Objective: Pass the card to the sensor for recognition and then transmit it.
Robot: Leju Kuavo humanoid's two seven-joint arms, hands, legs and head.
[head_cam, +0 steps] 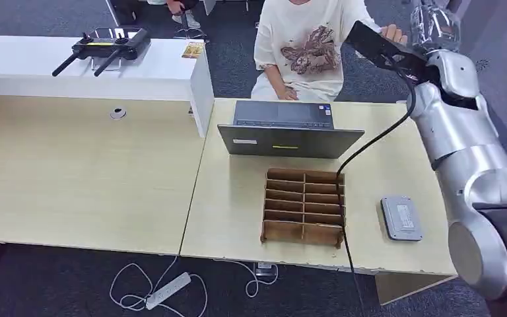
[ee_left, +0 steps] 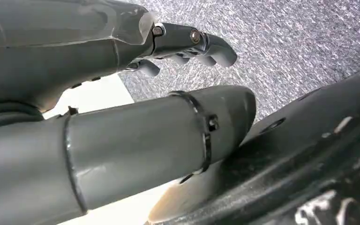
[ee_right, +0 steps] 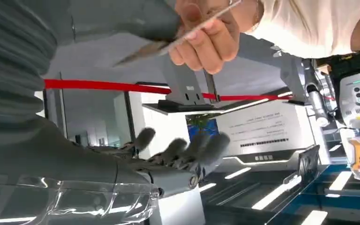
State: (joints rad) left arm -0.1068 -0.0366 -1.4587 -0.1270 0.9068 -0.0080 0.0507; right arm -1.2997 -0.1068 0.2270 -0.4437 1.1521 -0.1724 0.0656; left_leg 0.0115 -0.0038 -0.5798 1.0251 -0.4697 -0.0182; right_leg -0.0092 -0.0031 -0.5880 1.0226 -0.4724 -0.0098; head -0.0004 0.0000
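The right hand (ee_right: 168, 154) is raised toward the seated person (head_cam: 304, 46), its fingers (ee_right: 206, 145) spread and holding nothing. The card (ee_right: 187, 28) is just beside its thumb, pinched in the person's hand (ee_right: 206, 37). The left hand (ee_left: 122, 108) hangs with fingers open, holding nothing.

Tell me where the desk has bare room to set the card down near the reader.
Bare wood lies between the wooden divider tray and the grey card reader, crossed near the tray by the black cable. The left desk is widely bare. Only a narrow bare strip lies between the laptop and the tray.
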